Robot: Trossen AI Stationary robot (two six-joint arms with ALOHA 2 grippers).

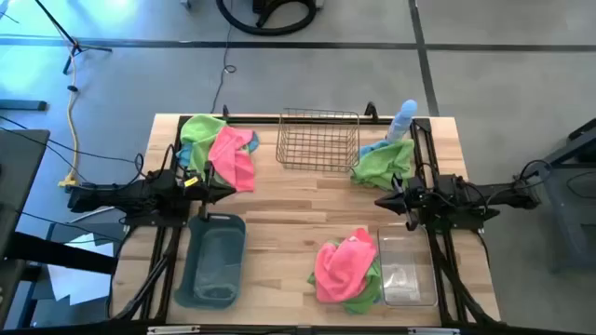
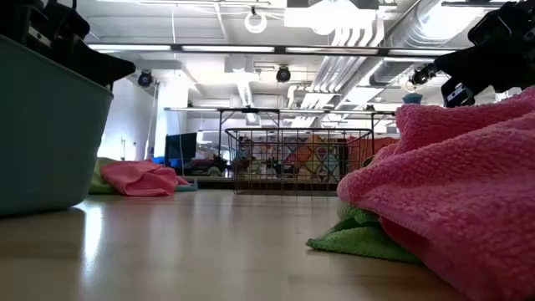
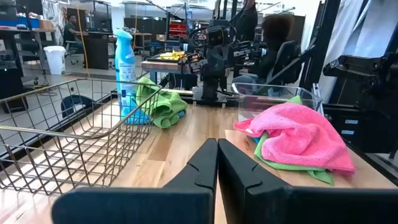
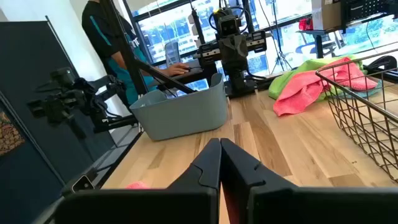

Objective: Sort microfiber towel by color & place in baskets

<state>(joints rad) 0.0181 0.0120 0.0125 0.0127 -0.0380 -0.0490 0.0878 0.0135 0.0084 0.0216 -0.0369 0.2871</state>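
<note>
Wooden table point(image 1: 289, 200), grey-blue tub point(image 1: 213, 259) lengthwise front-to-back, both tools point(image 1: 227, 192) point(image 1: 382, 202) pinched closed, empty.

At the far edge of my wooden table point(image 1: 289, 200) stands a pale blue spray bottle point(image 1: 403, 119) — upright, near the right-hand corner. Past the table I see grey floor, a black cable coil point(image 1: 270, 13) and a yellow cord point(image 1: 72, 121) — and a person in a teal top point(image 4: 112, 43) at a desk.
</note>
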